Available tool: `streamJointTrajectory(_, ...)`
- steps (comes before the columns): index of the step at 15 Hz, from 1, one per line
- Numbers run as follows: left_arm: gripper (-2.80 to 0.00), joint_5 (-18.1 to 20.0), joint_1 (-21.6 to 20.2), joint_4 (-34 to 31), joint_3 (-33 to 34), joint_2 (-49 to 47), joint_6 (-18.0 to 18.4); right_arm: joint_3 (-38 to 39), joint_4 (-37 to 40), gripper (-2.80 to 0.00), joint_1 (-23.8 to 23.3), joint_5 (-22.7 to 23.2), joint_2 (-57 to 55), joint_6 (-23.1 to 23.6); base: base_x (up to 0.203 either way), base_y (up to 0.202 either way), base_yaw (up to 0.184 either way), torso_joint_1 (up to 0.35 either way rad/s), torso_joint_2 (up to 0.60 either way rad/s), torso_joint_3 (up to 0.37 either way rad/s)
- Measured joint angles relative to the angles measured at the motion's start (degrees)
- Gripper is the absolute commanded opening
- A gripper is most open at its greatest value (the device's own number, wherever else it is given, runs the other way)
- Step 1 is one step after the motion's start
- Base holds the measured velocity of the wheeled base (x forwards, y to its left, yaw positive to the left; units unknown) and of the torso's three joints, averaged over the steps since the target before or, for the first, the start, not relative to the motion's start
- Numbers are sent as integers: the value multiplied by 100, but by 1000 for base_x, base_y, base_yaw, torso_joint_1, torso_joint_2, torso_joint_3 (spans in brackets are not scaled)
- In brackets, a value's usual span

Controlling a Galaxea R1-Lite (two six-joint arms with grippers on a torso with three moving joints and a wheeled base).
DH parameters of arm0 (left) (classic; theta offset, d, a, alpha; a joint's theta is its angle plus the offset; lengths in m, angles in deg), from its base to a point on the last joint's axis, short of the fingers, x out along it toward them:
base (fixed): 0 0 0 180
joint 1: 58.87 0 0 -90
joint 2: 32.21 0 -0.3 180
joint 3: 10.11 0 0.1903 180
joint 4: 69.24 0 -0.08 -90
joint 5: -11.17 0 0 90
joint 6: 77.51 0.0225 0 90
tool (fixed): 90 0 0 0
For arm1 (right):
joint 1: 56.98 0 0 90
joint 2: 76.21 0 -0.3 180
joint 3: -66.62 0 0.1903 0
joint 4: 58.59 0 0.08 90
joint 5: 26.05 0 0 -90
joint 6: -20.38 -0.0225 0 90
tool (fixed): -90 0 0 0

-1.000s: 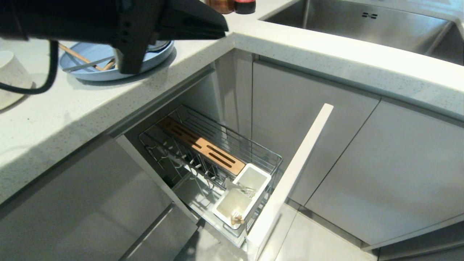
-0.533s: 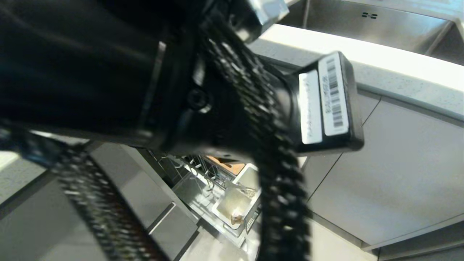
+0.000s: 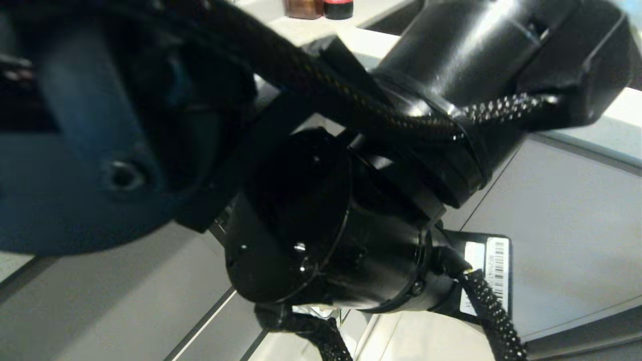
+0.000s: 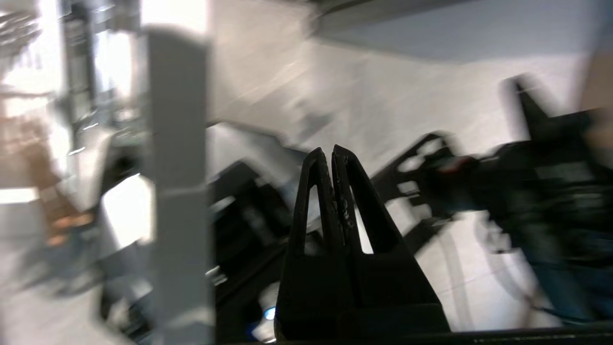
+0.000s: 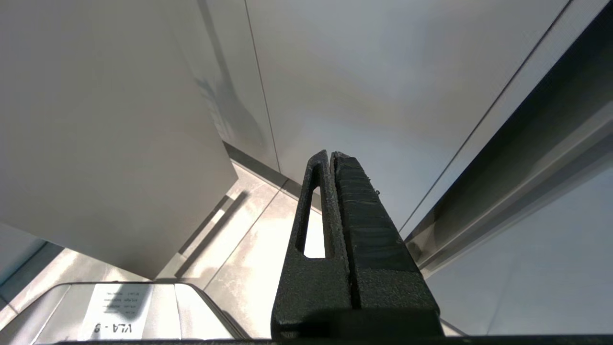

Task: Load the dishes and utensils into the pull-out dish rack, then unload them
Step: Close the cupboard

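**Dish rack hidden behind the left arm**

Dish rack: you can't see it from the head camera, because the left arm fills the frame from the left edge almost to the right, leaving only grey cabinet fronts, pale floor, a corner of the sink and two bottles on the counter. Your left wrist view is smeared; the bright shapes beside a grey upright panel may be the rack. The left gripper is pinched together, empty. The right wrist view shows the right gripper, likewise closed on nothing, pointing at cabinet doors and floor.
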Motion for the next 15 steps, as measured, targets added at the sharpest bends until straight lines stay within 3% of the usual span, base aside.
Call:
streamJointTrajectory(5, -280, -565, -32, -92, -5, -168, 39, 0, 0, -280, 2, -1, 0, 0, 0, 0, 0, 0, 0, 0)
streamJointTrajectory(9, -280, -691, -59, -113, 2, -188, 44, 0, 0, -280, 2, -3, 0, 1, 0, 0, 0, 0, 0, 0)
streamJointTrajectory(15, -280, -1180, -184, -246, 2, -199, 44, 0, 0, -280, 2, -1, 0, 0, 0, 0, 0, 0, 0, 0)
